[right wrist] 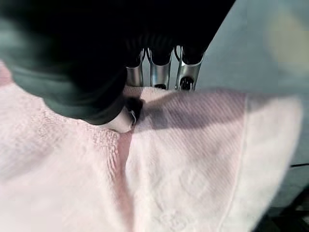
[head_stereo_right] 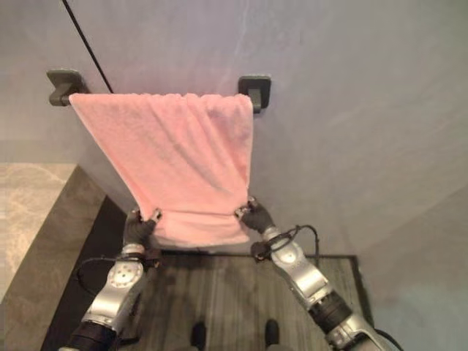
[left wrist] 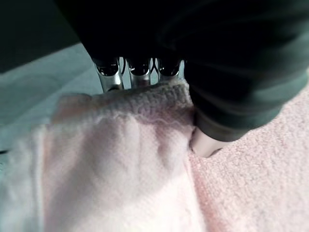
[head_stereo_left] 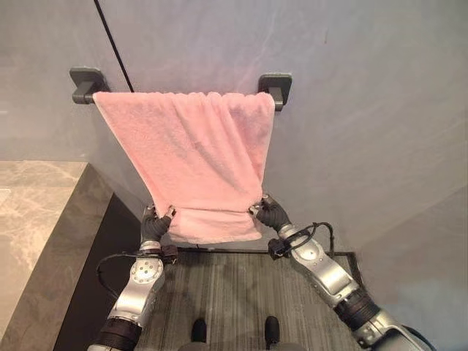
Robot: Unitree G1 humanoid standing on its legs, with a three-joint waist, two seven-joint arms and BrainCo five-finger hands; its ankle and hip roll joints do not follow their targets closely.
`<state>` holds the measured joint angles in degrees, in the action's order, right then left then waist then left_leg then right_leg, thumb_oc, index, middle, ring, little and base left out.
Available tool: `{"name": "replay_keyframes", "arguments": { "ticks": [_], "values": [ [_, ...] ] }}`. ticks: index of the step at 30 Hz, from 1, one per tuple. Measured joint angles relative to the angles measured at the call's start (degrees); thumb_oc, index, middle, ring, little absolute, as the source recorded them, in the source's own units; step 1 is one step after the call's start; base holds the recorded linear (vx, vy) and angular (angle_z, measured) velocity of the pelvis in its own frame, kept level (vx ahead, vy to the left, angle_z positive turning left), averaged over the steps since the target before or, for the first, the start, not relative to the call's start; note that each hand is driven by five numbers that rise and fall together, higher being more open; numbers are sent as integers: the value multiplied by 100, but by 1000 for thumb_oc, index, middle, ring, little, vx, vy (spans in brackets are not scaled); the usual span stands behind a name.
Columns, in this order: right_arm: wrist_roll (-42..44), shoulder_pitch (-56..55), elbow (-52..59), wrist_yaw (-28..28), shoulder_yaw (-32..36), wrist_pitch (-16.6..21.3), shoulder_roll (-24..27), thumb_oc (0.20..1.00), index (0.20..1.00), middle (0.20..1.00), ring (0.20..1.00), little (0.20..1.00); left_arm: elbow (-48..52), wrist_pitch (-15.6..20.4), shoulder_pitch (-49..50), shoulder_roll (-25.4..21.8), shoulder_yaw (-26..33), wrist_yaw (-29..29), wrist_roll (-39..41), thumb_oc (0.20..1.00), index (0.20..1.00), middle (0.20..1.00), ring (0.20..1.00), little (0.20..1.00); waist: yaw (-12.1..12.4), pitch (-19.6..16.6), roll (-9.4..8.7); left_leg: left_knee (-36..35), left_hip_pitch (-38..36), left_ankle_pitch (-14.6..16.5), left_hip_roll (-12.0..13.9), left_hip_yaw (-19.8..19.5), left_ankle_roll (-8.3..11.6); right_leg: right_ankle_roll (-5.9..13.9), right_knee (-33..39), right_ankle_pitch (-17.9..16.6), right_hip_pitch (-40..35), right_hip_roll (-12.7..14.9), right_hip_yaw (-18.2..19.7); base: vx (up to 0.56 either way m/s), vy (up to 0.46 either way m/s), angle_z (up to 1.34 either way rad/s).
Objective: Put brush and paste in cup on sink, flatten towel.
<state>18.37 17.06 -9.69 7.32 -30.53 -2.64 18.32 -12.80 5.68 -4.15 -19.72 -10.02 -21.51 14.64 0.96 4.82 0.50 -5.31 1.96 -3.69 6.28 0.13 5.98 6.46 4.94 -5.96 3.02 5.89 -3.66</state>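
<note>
- pink towel [head_stereo_left: 194,157] hangs over a wall rail, between two dark grey brackets [head_stereo_left: 86,82] on the grey wall [head_stereo_left: 365,110]
- top edge spread along the rail; cloth narrows toward the bottom, diagonal folds running down
- left hand [head_stereo_left: 155,224] pinches the towel's lower left corner: fingers [left wrist: 110,72] behind the hem, thumb on the front
- right hand [head_stereo_left: 269,213] pinches the lower right corner the same way, fingers [right wrist: 159,72] behind the hem, thumb pressed on the face
- bottom band of the towel sits between the two hands, both at about the same height
- marble counter [head_stereo_left: 36,219] at lower left, dark striped floor [head_stereo_left: 234,285] below the towel
</note>
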Motion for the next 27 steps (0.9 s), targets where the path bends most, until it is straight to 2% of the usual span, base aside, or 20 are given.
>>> {"name": "replay_keyframes", "arguments": {
  "ticks": [1, 6, 10, 12, 13, 14, 15, 16, 17, 18, 25, 27],
  "values": [
    [5, 20, 14, 7, -2, 1, -11, 263, 263, 263, 263, 263, 0, 4, 18, -4, 0, -1, 0, 200, 200, 200, 200, 200, 4, -3, 1, 0, -2, -1, 2, -2, 0, -1, 0, 0, -2, -1, 0, 0, 0, 0],
    [-3, 189, 14, 19, -81, 0, -38, 263, 263, 263, 263, 263, -1, -7, 33, -14, 25, -49, 3, 200, 200, 200, 200, 200, 40, -15, 3, 0, -1, 1, 4, -10, -5, -7, 0, -2, -5, -3, 1, 0, 0, 0],
    [-17, 301, 17, 33, -118, 1, -46, 313, 313, 313, 313, 313, -4, -22, 41, -13, 31, -82, 8, 200, 200, 200, 200, 200, 114, -34, 9, 0, 3, -2, 4, -24, -2, -11, 0, -2, -7, -5, -10, 0, 0, 0],
    [-90, 310, 17, 34, -125, 0, -47, 310, 310, 310, 310, 310, -11, -28, 41, -14, 35, -87, 8, 200, 200, 200, 200, 200, 141, -42, 7, 1, 6, -2, 0, -46, -2, -12, -1, -3, -16, -4, -18, 9, -9, 5],
    [-117, 310, 15, 35, -126, 0, -51, 407, 407, 407, 407, 407, -23, -36, 41, -14, 37, -87, 6, 200, 200, 200, 200, 200, 145, -58, 6, 1, 6, -2, -2, -63, -2, -12, -1, -3, -25, -4, -28, 5, -9, 6],
    [-116, 311, 14, 35, -131, 0, -53, 407, 407, 407, 407, 407, -33, -37, 41, -14, 37, -88, 6, 200, 200, 200, 200, 200, 148, -65, 5, 1, 6, -2, -2, -67, -2, -12, -1, -3, -27, -4, -33, 2, -11, 4],
    [-116, 313, 13, 35, -139, 0, -52, 1000, 1000, 1000, 1000, 1000, -52, -36, 40, -14, 46, -91, 5, 200, 200, 200, 200, 200, 151, -69, 5, 1, 6, -2, -2, -69, -2, -12, -1, -3, -28, -4, -34, 0, 0, 0],
    [-119, 316, 3, 39, -148, 0, -50, 1000, 1000, 1000, 1000, 1000, -101, -36, 34, -14, 65, -99, 0, 213, 213, 213, 213, 213, 148, -74, 8, 1, 5, -2, -2, -71, -2, -12, -1, -3, -28, -4, -36, 0, 0, 0],
    [-119, 316, -13, 53, -152, 0, -50, 1000, 1000, 1000, 1000, 1000, -160, -33, 26, -14, 93, -120, 0, 379, 379, 379, 379, 379, 144, -82, 13, 1, 5, -2, -2, -72, -2, -12, -1, -3, -28, -4, -37, 0, 0, 0],
    [-119, 316, -39, 106, -152, 0, -49, 1000, 1000, 1000, 1000, 1000, -182, -48, 29, -15, 163, -190, -1, 1000, 1000, 1000, 1000, 1000, 137, -86, 16, 1, 2, -2, -2, -71, -2, -12, -1, -2, -32, -4, -36, 0, 0, 0],
    [-124, 101, -172, 201, -33, -2, -17, 1000, 1000, 1000, 1000, 1000, -506, -364, 413, -39, 319, -516, -594, 1000, 1000, 1000, 1000, 1000, 124, -91, 9, 1, -12, -5, -2, -70, 0, -12, -1, -2, -43, -1, -37, 0, 0, 0],
    [-119, -388, -501, 303, 382, -4, -33, 1000, 1000, 1000, 1000, 1000, -619, -454, 594, -41, 397, -613, -764, 1000, 1000, 1000, 1000, 1000, 124, -94, 4, 0, -34, -2, -3, -61, -3, -11, 0, 6, -60, 5, -33, 0, 0, 0]
  ]
}}
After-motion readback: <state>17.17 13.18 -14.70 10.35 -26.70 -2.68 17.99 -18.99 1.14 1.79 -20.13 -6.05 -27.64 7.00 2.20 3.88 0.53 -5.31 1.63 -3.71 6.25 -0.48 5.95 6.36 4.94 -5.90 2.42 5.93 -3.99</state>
